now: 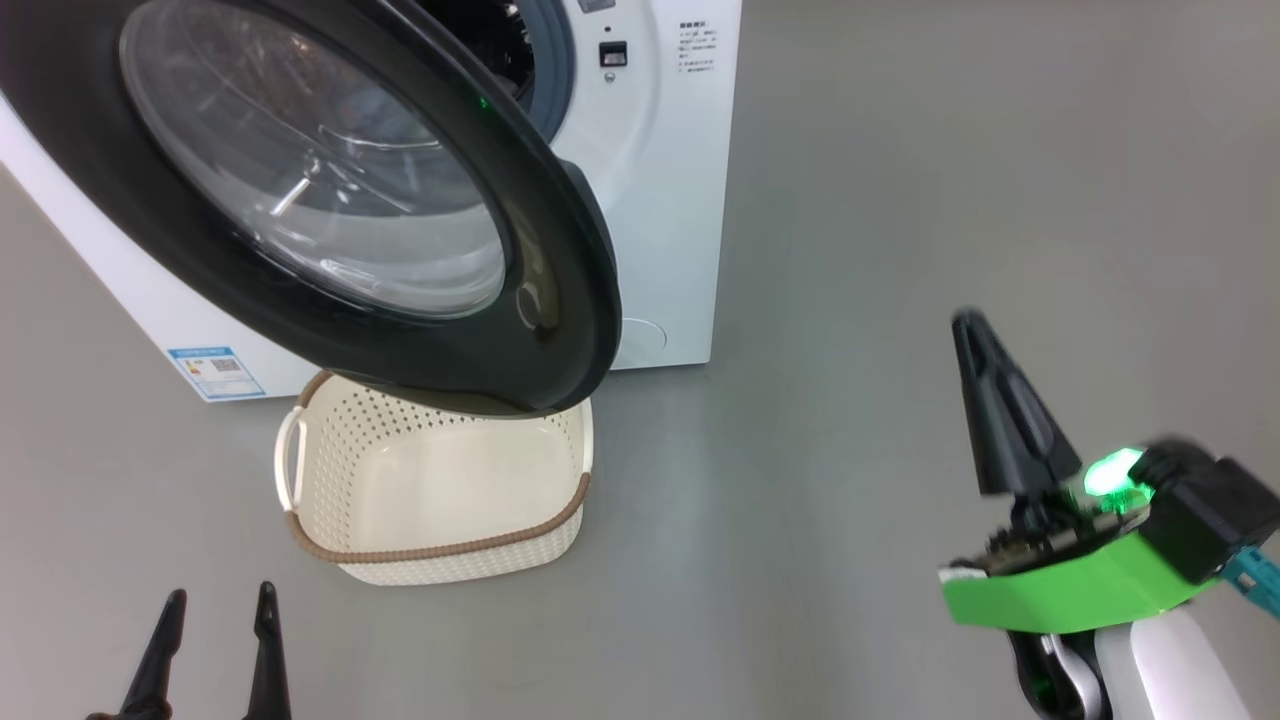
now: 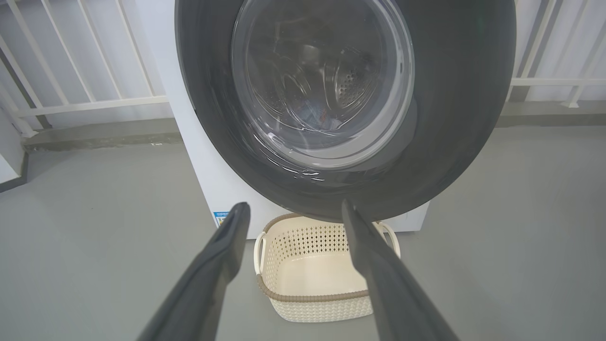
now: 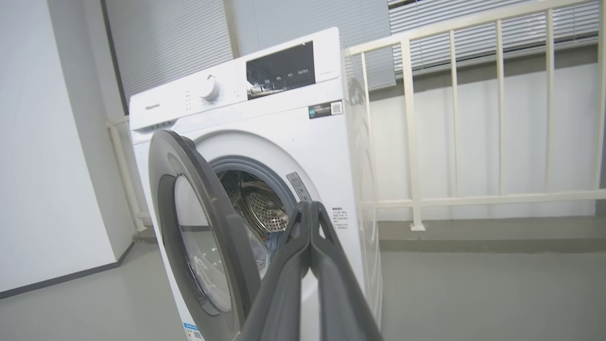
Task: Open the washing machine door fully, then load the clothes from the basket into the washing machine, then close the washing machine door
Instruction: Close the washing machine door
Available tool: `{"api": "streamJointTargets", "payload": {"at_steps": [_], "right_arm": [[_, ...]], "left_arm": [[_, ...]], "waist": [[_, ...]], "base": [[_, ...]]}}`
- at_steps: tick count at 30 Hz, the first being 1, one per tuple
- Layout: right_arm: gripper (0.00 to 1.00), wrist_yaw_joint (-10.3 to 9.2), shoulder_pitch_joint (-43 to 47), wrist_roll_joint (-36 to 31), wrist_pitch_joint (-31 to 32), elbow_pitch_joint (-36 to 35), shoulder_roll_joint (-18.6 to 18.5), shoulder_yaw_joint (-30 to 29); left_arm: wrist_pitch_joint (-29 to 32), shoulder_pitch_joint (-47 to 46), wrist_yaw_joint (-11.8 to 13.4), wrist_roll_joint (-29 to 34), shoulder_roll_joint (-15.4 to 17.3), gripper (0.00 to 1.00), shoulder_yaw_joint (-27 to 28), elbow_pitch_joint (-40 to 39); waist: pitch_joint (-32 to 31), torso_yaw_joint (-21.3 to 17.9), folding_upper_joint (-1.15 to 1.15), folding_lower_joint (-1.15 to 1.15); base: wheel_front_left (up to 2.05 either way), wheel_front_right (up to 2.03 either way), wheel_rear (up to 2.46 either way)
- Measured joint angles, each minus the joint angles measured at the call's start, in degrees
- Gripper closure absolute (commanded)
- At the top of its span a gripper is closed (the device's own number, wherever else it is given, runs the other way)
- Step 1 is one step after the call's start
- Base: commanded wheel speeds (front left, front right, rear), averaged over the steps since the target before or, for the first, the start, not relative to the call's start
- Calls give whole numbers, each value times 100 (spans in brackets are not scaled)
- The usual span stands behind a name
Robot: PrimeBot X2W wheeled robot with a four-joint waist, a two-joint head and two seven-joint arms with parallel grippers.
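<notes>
Noting jaws first: our right gripper (image 3: 310,204) has its fingers pressed together on nothing, off to the right of the washing machine (image 3: 284,137), and our left gripper (image 1: 220,595) stands spread and empty, low before the basket (image 1: 330,490). We see the basket on the grey floor (image 1: 850,300) just under the washing machine door (image 1: 560,290), which hangs partly swung out; light blue clothes (image 3: 273,239) show inside the drum (image 3: 265,208).

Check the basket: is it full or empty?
Empty: the basket shows a bare cream floor, nothing lying inside, in head and left wrist views.
</notes>
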Motion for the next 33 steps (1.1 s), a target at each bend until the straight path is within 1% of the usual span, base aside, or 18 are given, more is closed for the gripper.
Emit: {"api": "streamJointTargets", "payload": {"at_steps": [3,6,10,14,16,19,22,25,28,33], "right_arm": [[100,0,-297,37,-11,-493,-67,287],[100,0,-644,75,-27,-869,-135,723],[100,0,-1061,182,-27,-998,-268,1535],[100,0,-1304,344,-29,-770,-339,2354],[100,0,-1380,410,-27,-463,-352,2694],[100,0,-1449,543,-25,109,-363,3049],[100,0,-1511,593,0,653,-392,3210],[100,0,-1703,591,0,1058,-424,3131],[100,0,-1950,576,0,1359,-470,3075],[100,0,-2324,567,-1,1764,-537,2904]], "left_arm": [[0,-1,0,-1,0,0,-22,-2],[0,-4,23,-8,0,0,-66,-7],[-1,-8,44,-52,-2,0,-153,-8],[0,-36,69,-80,-3,0,-265,-20],[-1,-75,96,-157,-3,0,-327,-23],[0,-172,94,-169,-4,0,-463,-27],[0,-296,94,-205,-5,0,-584,-47],[-1,-476,102,-247,-9,0,-705,-101],[-1,-680,146,-313,-14,0,-823,-154],[-1,-989,152,-371,-20,0,-965,-159]], "waist": [[7,31,0,0],[20,81,0,0],[31,198,0,0],[63,350,0,0],[93,434,0,0],[155,571,0,0],[252,705,0,0],[412,811,0,0],[604,912,0,0],[968,1063,0,0]], "base": [[0,0,0],[0,0,0],[0,0,0],[0,0,0],[0,0,0],[0,0,0],[0,0,0],[0,0,0],[0,0,0],[0,0,0]]}}
